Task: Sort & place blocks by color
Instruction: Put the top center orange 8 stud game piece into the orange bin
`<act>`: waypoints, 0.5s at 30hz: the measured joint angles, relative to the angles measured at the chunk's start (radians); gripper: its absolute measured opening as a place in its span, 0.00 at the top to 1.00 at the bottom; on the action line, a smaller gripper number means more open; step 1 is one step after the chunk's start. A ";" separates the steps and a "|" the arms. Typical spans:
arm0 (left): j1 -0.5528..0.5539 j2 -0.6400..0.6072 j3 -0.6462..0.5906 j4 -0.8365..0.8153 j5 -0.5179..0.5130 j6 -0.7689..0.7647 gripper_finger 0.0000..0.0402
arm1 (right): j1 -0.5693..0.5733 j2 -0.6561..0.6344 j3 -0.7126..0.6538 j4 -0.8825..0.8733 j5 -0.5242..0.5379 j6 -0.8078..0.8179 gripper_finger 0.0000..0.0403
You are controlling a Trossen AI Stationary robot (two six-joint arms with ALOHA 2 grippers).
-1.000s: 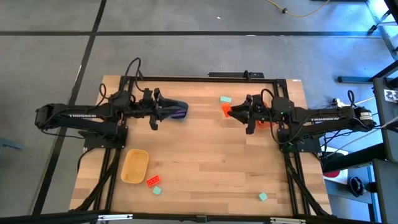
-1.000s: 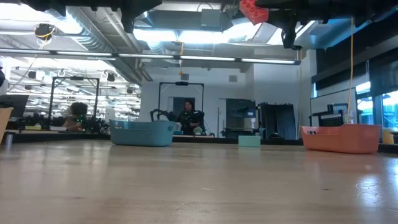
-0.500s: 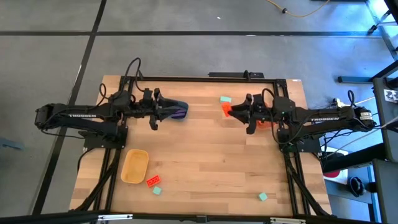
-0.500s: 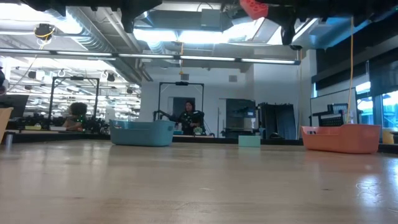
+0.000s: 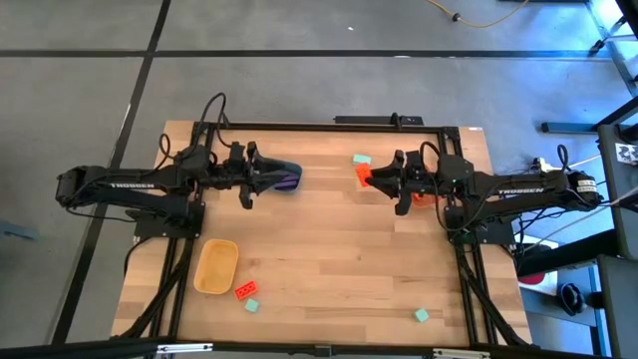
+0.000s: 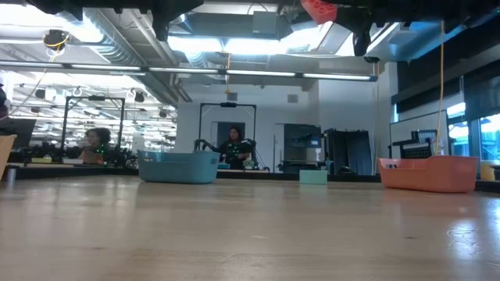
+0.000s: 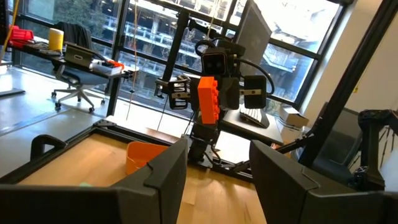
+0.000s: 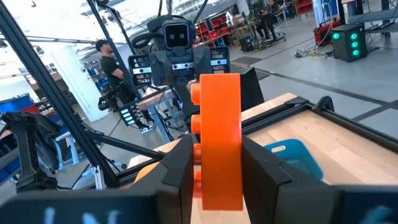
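Holding an orange-red brick (image 8: 219, 140) upright between the right gripper (image 8: 219, 163) fingers, clamped on both sides, raised above the table (image 5: 329, 249). Left gripper (image 7: 217, 165) hovering part-open, gripping nothing.

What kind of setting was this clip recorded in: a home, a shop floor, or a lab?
Most likely a robotics lab or open workshop. Beyond the wooden table the low view shows exposed ceiling ducts and people seated at workstations; the right wrist view shows equipment racks on a concrete floor.
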 joint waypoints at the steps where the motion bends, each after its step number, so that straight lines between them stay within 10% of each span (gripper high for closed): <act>1: 0.000 0.000 0.000 0.000 0.000 0.000 0.59 | 0.000 0.000 0.000 0.000 0.000 0.000 0.76; 15: 0.000 0.000 0.000 0.000 0.001 0.000 0.59 | 0.000 0.000 0.000 0.000 -0.005 -0.007 0.76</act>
